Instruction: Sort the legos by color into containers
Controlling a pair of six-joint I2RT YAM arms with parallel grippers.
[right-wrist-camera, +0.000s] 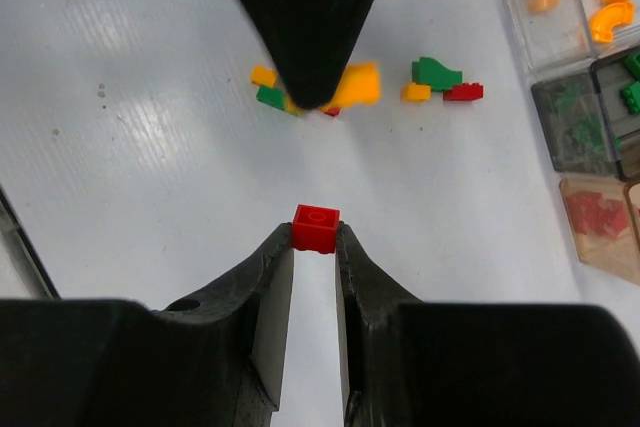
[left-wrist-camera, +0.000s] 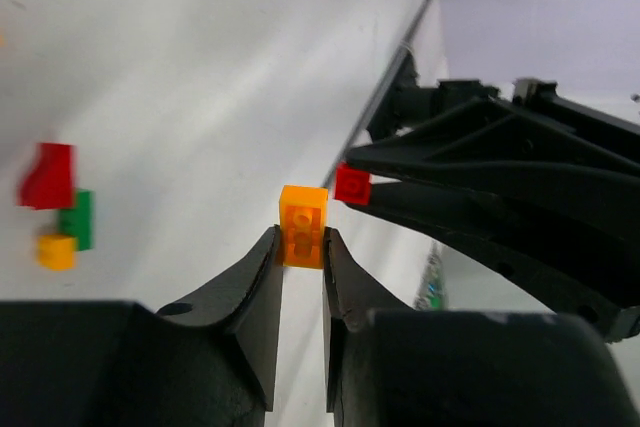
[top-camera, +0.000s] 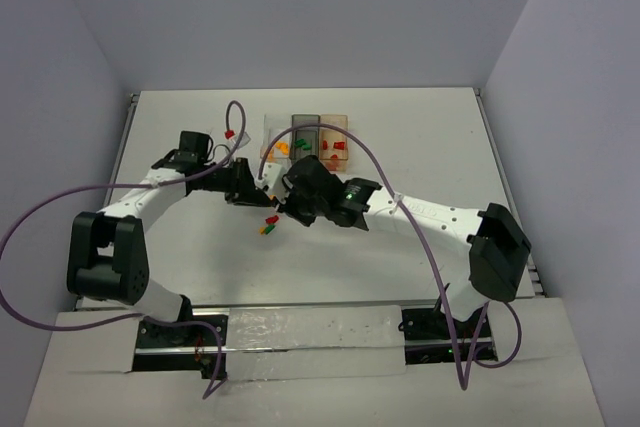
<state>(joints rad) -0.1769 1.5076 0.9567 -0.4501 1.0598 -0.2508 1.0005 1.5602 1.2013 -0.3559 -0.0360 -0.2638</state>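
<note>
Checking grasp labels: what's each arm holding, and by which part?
Left gripper: orange brick, pinched on its two opposite sides at the tips of the fingers. Right gripper: red brick, held the same way.

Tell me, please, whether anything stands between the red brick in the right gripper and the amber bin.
Nothing visible does: only bare table lies between the red brick and the amber bin.

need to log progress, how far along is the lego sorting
Partly done: orange pieces sit in the clear bin, green pieces in the grey bin, red pieces in the amber bin. In hand: the left gripper pinches an orange brick, the right gripper a red brick. Left: a few loose bricks on the table.
</note>
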